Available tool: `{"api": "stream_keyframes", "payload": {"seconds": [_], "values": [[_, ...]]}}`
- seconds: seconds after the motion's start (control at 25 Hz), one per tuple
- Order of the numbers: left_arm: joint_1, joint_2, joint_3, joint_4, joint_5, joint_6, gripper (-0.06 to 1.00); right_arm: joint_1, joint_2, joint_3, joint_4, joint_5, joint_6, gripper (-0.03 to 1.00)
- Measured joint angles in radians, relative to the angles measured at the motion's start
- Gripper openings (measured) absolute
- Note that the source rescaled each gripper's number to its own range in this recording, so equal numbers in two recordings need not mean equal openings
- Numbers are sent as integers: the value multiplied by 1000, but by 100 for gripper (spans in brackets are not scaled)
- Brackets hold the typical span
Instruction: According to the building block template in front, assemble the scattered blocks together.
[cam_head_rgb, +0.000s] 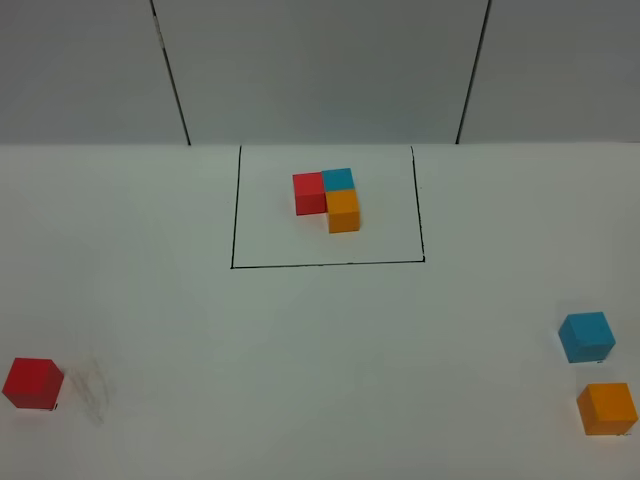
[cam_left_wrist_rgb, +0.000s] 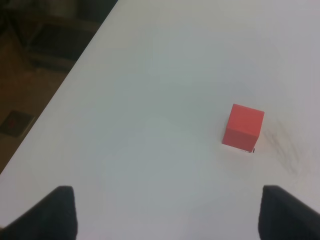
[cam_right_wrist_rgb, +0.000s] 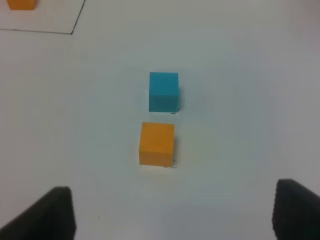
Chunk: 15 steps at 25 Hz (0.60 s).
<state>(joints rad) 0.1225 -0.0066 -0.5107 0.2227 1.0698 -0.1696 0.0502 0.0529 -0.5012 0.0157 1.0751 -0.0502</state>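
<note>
— White surface (cam_head_rgb: 300, 380) under grey wall panels (cam_head_rgb: 320, 70); why does the building block template (cam_head_rgb: 329, 199) sit at 12 o'clock inside the black outline (cam_head_rgb: 325, 265)?
— As a reference, I judge; red beside blue, orange below blue; it sits clear of the working area.
— And the rest?
— Untouched; red cube (cam_head_rgb: 32, 383) at 8 o'clock before the left tool (cam_left_wrist_rgb: 170, 215); blue cube (cam_head_rgb: 586, 336) and orange cube (cam_head_rgb: 607, 408) near each other at 4 o'clock before the right tool (cam_right_wrist_rgb: 175, 215); both tools stand apart, empty, each nearest its own pickup.

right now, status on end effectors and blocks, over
Left end effector open, empty, red cube ahead. Right end effector open, empty, blue cube and orange cube ahead. Template untouched. Nothing in the way.
</note>
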Motion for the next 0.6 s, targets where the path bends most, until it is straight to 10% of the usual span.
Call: {"api": "stream_keyframes", "payload": {"seconds": [0.6], "values": [[0, 0, 0, 0, 0, 0, 100, 0, 0, 0, 0, 0, 0, 64]]}}
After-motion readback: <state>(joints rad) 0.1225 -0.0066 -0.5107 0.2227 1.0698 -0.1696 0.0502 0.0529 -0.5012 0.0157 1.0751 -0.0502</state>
